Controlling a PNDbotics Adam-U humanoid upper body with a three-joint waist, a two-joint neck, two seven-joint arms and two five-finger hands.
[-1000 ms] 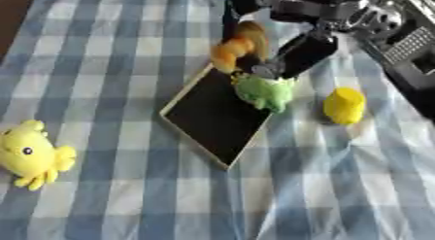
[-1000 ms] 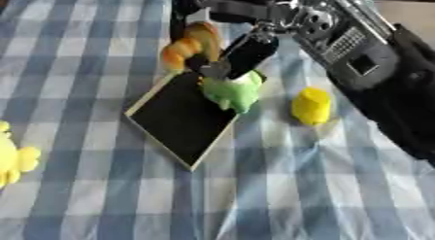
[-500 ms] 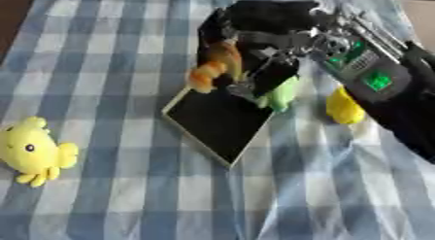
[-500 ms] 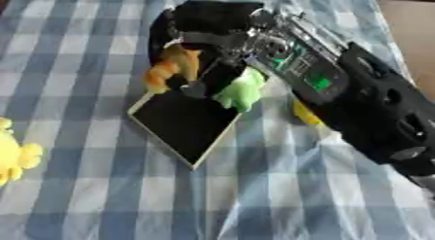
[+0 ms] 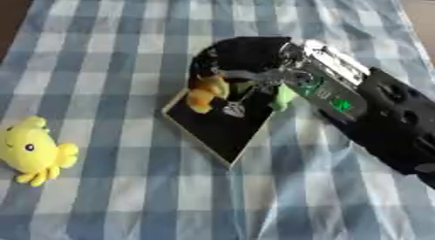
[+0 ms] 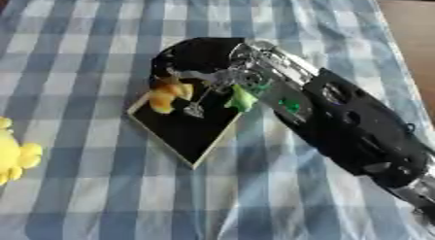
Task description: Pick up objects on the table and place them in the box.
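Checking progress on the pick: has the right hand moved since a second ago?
Yes. The right hand has come down over the box, with the orange toy.

The right hand (image 5: 246,64) and arm cover the box (image 5: 212,129); cloth (image 5: 127,195) elsewhere open

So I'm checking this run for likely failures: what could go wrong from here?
The right robot hand hangs over the black box and hides much of it, so a release may be misjudged. The green toy sits at the box's right edge and could tip onto the cloth. The orange toy is still between the fingers and might get knocked.
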